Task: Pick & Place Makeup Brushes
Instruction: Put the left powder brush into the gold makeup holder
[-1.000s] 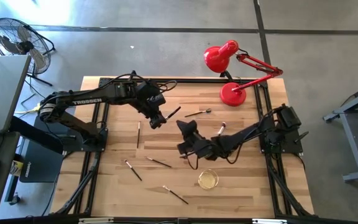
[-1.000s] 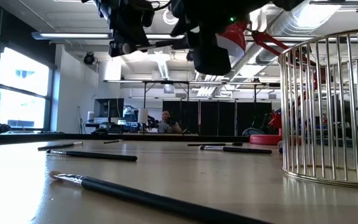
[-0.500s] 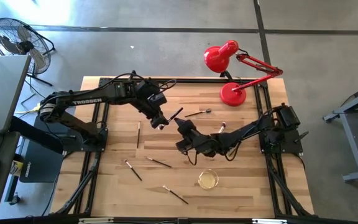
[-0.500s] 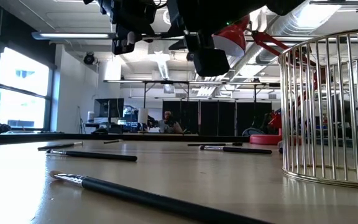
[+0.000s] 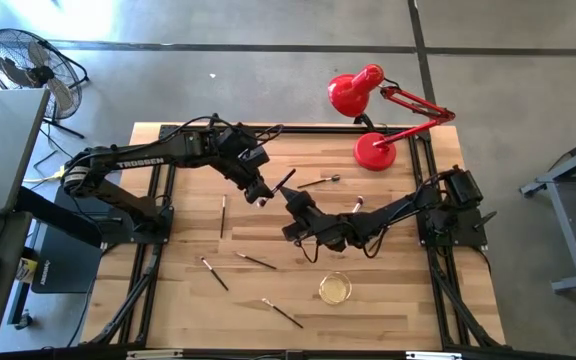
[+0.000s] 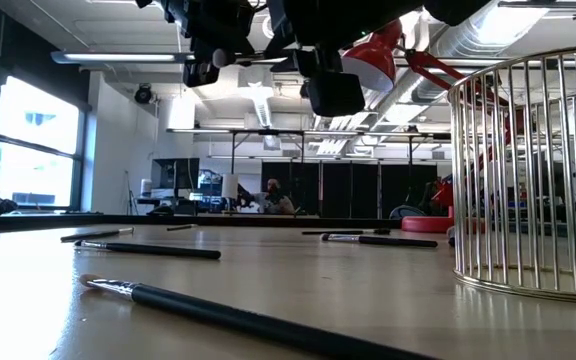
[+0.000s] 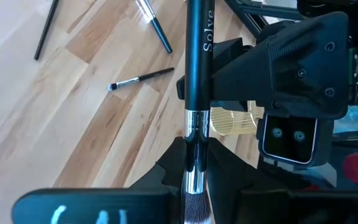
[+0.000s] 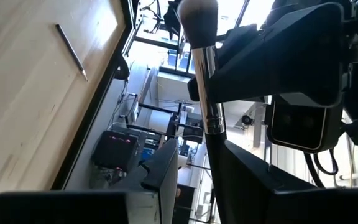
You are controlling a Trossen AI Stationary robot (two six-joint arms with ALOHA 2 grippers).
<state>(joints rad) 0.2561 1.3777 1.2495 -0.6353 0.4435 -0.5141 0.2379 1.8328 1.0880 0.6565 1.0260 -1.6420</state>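
My left gripper [image 5: 264,196] hangs over the table's middle, shut on a black-handled makeup brush [image 5: 280,184] with a silver ferrule. The handle [image 7: 197,56] points away from the gripper toward my right gripper [image 5: 291,199]. That gripper is open and lies about level. In the right wrist view its two fingers [image 8: 163,177] stand on either side of the brush's handle [image 8: 219,162]; I cannot tell whether they touch it. Several other makeup brushes [image 5: 222,215] [image 5: 214,273] [image 5: 282,313] lie flat on the wooden table. My left gripper pinches the brush between its two fingers at the silver ferrule [image 7: 193,149], just above the pale bristles [image 7: 196,210]. The fingers slant downward from the table's left side. The brush is lifted clear of the table, and its handle sticks out beyond the fingertips.
A gold wire cup [image 5: 335,288] stands near the table's front, large in the low view [image 6: 533,180]. More brushes lie at the far middle [image 5: 320,181] and beside the right arm [image 5: 357,205]. A red desk lamp [image 5: 376,150] stands at the far right corner.
My right gripper has moved a little toward the held brush and has rolled about its own axis, so its fingers now stand around the handle. My left gripper has stayed in place and tipped slightly with the brush.
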